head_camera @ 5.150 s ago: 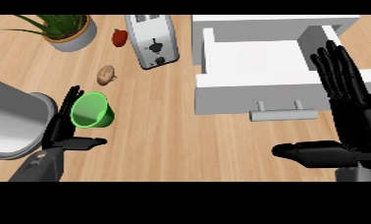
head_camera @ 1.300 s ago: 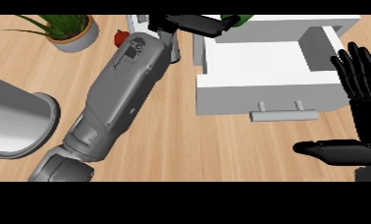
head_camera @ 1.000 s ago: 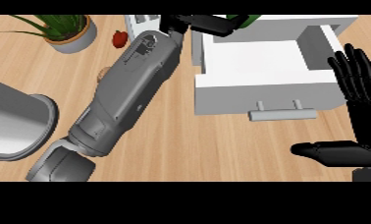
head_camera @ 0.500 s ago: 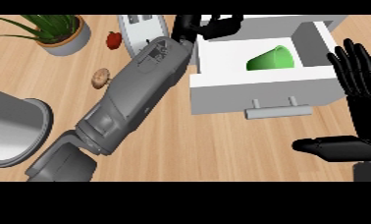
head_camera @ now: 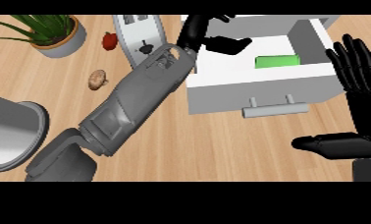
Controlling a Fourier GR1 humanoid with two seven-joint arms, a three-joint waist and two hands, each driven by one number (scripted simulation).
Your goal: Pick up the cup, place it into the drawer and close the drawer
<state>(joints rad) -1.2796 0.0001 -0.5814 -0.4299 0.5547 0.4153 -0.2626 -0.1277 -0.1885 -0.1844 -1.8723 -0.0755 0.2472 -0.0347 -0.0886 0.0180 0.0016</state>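
Observation:
The green cup [head_camera: 278, 61] lies inside the open white drawer [head_camera: 257, 100], toward its right side. My left hand [head_camera: 205, 33] hangs over the drawer's back left corner with fingers spread and nothing in them; the cup is apart from it. The left forearm [head_camera: 138, 100] stretches diagonally across the counter. At the view's right edge my right hand [head_camera: 353, 70] rests open with fingers up, its thumb [head_camera: 328, 144] pointing left below. The drawer's handle [head_camera: 278, 109] faces me.
A white toaster [head_camera: 139, 36] stands left of the drawer, partly behind the forearm. A potted plant [head_camera: 52, 31] sits at the far left, with a red item [head_camera: 109, 41] beside it and a brown item [head_camera: 97, 79] below. A grey pot [head_camera: 16, 132] is at the left edge.
The left hand carried the cup over the drawer and let it go; the cup now lies inside. The hand has opened and stays above the back left corner.

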